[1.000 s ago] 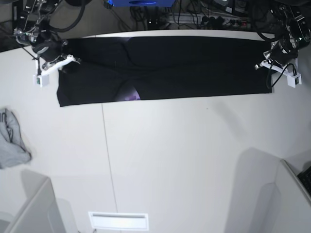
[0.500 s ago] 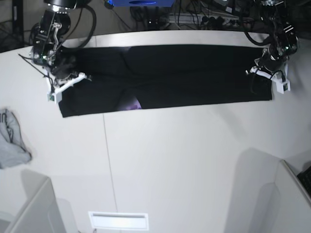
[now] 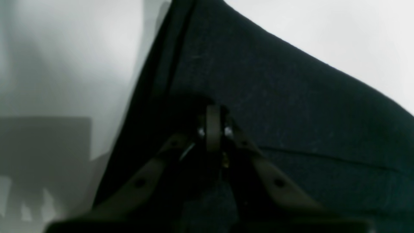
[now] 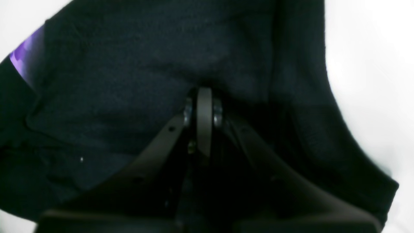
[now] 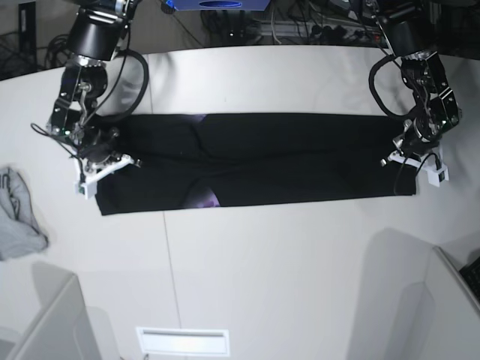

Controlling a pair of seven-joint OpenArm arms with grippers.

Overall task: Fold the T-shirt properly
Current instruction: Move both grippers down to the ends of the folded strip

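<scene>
Your T-shirt (image 5: 300, 157) is lying as a long black band across the white counter (image 5: 285, 270). At its left end your right hand (image 5: 96, 161) is pinching the cloth; at its right end your left hand (image 5: 409, 154) is clamping it too. A grey cloth (image 5: 19, 217) is sitting well left of the T-shirt.

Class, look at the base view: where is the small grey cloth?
The grey cloth lies crumpled at the table's left edge, below-left of the black T-shirt.
</scene>
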